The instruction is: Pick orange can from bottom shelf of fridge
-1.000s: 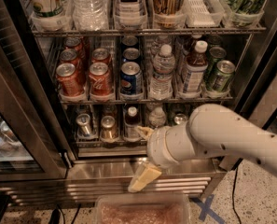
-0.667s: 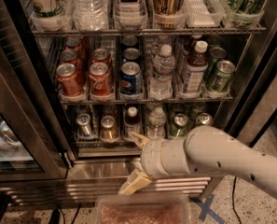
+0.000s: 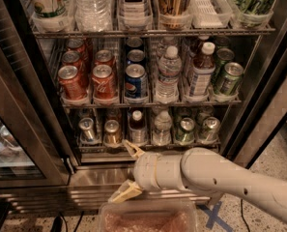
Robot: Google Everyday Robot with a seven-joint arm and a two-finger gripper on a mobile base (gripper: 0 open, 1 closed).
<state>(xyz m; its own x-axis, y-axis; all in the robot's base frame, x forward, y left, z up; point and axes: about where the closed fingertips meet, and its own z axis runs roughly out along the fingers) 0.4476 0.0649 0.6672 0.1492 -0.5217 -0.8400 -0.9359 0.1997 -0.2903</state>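
2 fingers [image 3: 133, 150] of the tool [image 3: 119, 172] gape wide near the orange can [image 3: 112, 132].

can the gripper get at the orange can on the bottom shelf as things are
Probably yes: the orange can stands at the front of the bottom shelf with nothing before it, and the gripper, fingers open, hangs just below it.

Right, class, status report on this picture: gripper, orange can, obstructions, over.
Gripper open, empty, before stainless-steel fridge base, below bottom wire shelf. Small orange-amber aluminium can upright in its lane, ungrasped. Silver-grey can and dark white-capped bottle flank it closely.
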